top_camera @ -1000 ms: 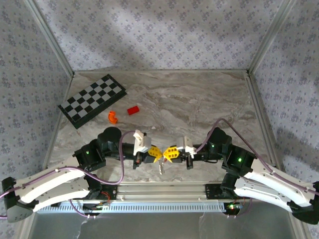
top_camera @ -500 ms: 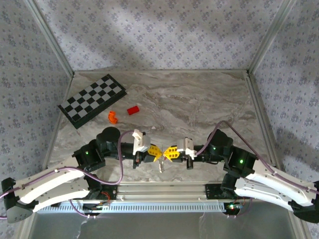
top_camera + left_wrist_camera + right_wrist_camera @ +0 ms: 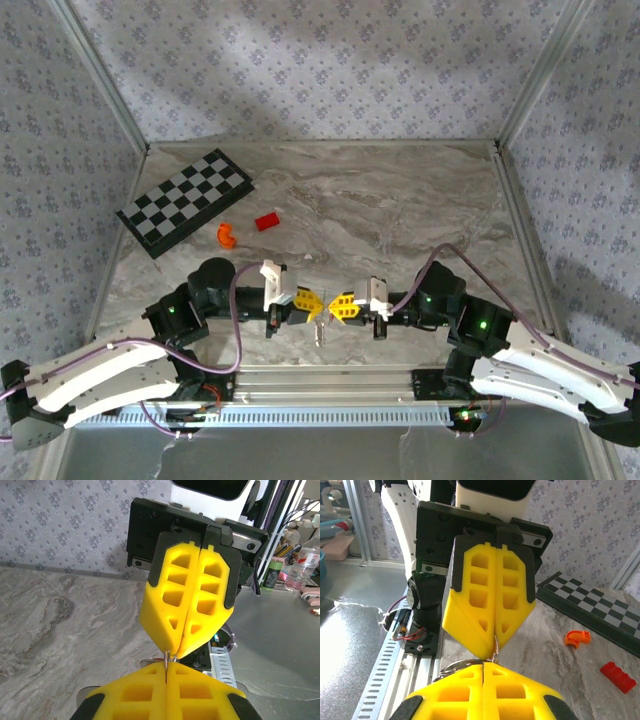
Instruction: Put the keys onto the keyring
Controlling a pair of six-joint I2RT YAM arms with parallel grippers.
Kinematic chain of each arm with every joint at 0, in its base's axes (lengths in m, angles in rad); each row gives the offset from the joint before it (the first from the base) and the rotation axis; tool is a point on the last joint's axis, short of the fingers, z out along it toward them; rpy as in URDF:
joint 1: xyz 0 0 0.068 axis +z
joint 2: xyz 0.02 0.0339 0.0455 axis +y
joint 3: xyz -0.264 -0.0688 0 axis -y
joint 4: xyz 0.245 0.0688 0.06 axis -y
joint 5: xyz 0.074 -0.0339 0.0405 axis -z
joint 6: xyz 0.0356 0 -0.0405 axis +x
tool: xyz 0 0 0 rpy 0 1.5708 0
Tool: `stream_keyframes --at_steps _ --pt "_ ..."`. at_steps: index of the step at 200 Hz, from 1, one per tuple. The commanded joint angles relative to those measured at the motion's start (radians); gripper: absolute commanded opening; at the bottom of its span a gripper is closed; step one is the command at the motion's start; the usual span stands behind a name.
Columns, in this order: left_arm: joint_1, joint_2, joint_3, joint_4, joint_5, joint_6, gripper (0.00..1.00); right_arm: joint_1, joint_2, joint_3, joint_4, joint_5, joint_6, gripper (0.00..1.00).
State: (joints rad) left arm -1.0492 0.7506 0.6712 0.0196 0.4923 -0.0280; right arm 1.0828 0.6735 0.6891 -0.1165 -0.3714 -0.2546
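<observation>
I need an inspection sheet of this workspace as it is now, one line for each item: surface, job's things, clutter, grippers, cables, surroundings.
Surface: marble-look table, no spill seen.
Job's things: key bunch hangs under the meeting fingertips; ring and keys cannot be told apart.
Clutter: chessboard, orange curved piece and red block, all far left, away from the work.
Grippers: left gripper and right gripper both shut, tip to tip, pinching thin metal of the bunch.
Cables: a purple cable loops over each arm, clear of the fingertips.
Surroundings: patterned walls, metal frame posts.
</observation>
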Motion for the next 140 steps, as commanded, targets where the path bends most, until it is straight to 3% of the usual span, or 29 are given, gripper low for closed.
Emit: stream_keyframes --at_steps 1,49,68,102,140 --pt "-0.001 -0.026 0.0 0.129 -0.022 -0.001 0.0 0.007 -0.015 -0.014 0.01 0.038 0.017 0.17" --pt "-0.001 -0.031 -0.017 0.195 -0.026 0.019 0.0 -0.007 -0.118 -0.04 0.069 0.119 0.121 0.3" --pt "-0.002 -0.04 -0.033 0.236 -0.011 0.028 0.0 -0.031 -0.16 -0.056 0.121 0.082 0.18 0.36" --pt "-0.001 -0.046 -0.078 0.356 0.028 0.033 0.0 -0.061 -0.142 -0.022 0.119 0.032 0.195 0.37" --pt "-0.001 -0.018 -0.043 0.34 0.073 0.053 0.0 -0.066 -0.094 0.025 0.096 0.029 0.176 0.37"
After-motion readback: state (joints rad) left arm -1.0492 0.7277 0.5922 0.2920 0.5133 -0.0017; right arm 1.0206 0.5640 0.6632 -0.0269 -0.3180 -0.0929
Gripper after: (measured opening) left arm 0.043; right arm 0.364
